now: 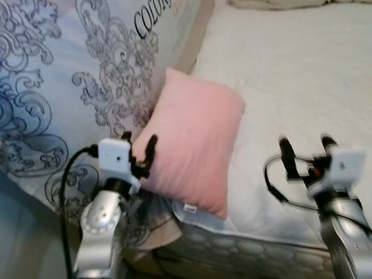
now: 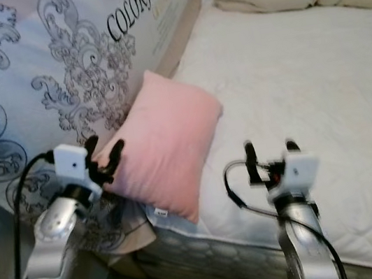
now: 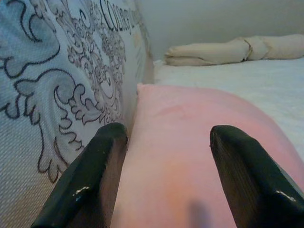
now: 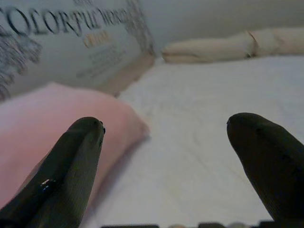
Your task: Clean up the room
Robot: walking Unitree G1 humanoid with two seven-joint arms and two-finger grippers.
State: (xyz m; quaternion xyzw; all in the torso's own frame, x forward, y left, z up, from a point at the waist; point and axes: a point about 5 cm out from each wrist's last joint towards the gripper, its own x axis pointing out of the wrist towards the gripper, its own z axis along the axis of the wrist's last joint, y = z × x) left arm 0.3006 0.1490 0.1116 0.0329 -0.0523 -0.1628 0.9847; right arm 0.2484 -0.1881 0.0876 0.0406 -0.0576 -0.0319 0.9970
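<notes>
The pink pillow (image 1: 198, 148) is leaning at the near edge of the bed (image 1: 304, 78), against the big patterned package (image 1: 43, 84), with its long axis running away from me up along that package. I am holding the left gripper (image 1: 142, 153) right at its lower left corner; the jaws are spread, and the pillow is lying straight ahead between them. The right gripper (image 1: 308, 148) is hovering over the white mattress, jaws also spread, with the pillow off to their left side. I judge the left arm is nearer for the grasp.
</notes>
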